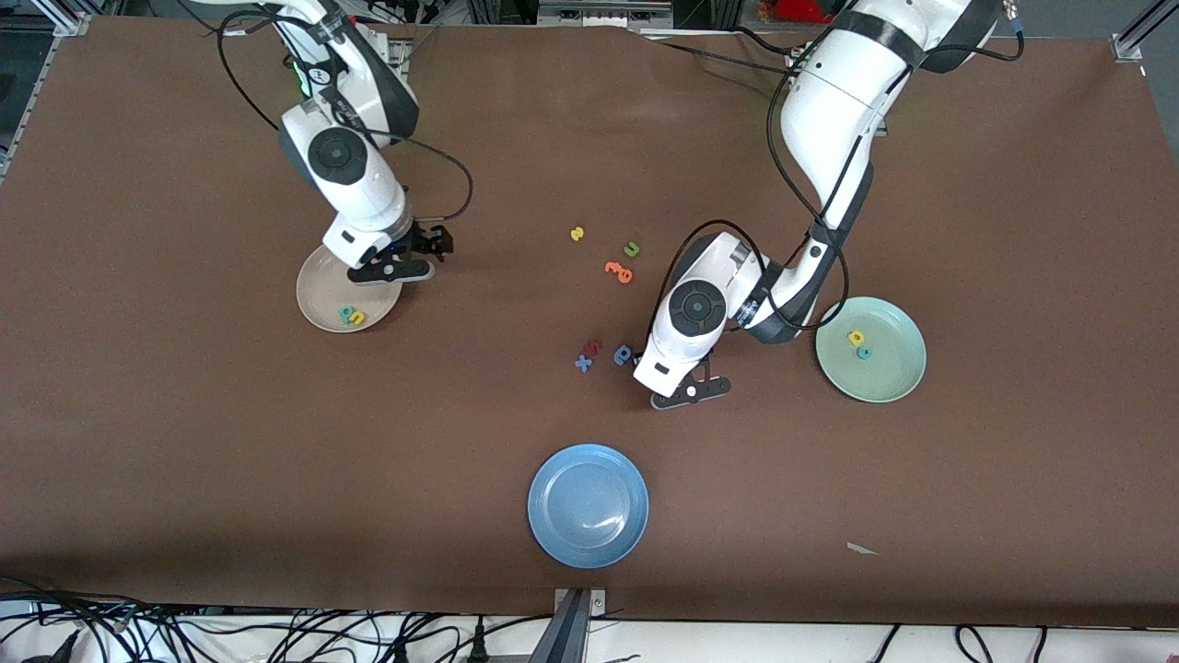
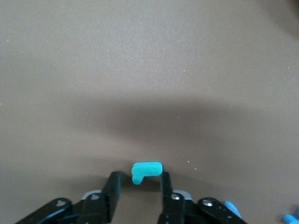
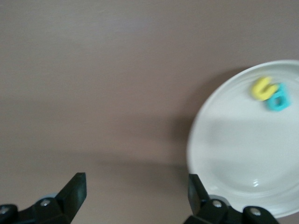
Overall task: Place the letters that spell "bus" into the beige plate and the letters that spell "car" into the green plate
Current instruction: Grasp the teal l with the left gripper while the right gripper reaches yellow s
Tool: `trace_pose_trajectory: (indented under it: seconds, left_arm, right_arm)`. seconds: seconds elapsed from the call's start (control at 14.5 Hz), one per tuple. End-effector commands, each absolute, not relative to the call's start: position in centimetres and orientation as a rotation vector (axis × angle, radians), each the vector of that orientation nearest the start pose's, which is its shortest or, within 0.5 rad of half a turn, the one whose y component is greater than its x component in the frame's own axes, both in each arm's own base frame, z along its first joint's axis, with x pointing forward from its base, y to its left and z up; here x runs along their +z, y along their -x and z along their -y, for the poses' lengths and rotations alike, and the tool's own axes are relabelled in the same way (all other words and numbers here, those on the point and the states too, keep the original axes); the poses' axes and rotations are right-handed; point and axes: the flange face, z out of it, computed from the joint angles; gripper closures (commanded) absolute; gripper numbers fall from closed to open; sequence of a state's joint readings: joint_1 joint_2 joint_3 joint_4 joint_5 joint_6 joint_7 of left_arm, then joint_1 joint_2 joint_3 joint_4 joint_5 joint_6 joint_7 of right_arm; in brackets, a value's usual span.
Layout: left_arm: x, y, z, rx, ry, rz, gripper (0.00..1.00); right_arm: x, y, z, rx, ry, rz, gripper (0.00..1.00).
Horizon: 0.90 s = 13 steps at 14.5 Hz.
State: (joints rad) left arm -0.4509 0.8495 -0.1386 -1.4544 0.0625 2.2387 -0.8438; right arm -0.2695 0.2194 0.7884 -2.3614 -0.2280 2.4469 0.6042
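A brown table [image 1: 184,460] is carrying three round plates and a scatter of tiny foam letters.

The right gripper [image 3: 136,196] is hovering low over the rim of the cream-beige shallow plate [image 1: 318,308], which is sitting toward the right arm's end of the table. Its two black fingers are standing wide apart, holding nothing. Inside this plate, a yellow u-shaped letter [image 3: 261,87] and a teal letter with a round loop [image 3: 279,99] are lying touching each other. A small yellow s-curl letter [image 1: 577,234] is lying on the bare table near the middle, well apart from the beige plate.

The left gripper [image 2: 140,189] is sitting down at the table surface in the middle area, between the pale mint-green plate [image 1: 898,373] and a cluster of loose letters. Its fingers are partly drawn in around a teal hooked-bar foam letter [image 2: 145,171]; one finger seems to be touching it, the other is standing a little off it. In the green plate, a blocky yellow letter [image 1: 856,338] and a teal c-curve letter [image 1: 864,353] are lying just beside each other.

Loose on the table are a green u-shaped letter [image 1: 632,249], an orange letter pair [image 1: 619,271], a red letter [image 1: 593,347] and two blue letters [image 1: 603,359]. A plain blue plate [image 1: 553,534] is sitting nearest the front camera.
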Motion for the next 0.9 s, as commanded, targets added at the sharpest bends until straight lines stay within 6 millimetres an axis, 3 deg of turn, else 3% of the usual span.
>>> trace_pose_trajectory:
  seconds: [0.0,0.35,0.55,0.83]
  left_arm:
    - [17.7,-61.0,38.4,0.108,3.103,0.411,0.62]
    - [17.7,-61.2,38.0,0.110,3.102,0.416,0.69]
    - [17.7,-61.2,38.0,0.108,3.101,0.412,0.73]
    - [17.7,-61.2,38.0,0.107,3.101,0.408,0.78]
  right_arm:
    - [26.7,-40.4,-31.0,0.035,3.119,0.013,0.04]
    - [24.9,-32.7,-40.1,0.055,3.035,-0.090,0.04]
    - [23.9,-30.6,-42.1,0.086,3.028,-0.078,0.05]
    - [19.0,-30.6,-44.4,0.001,3.079,-0.087,0.05]
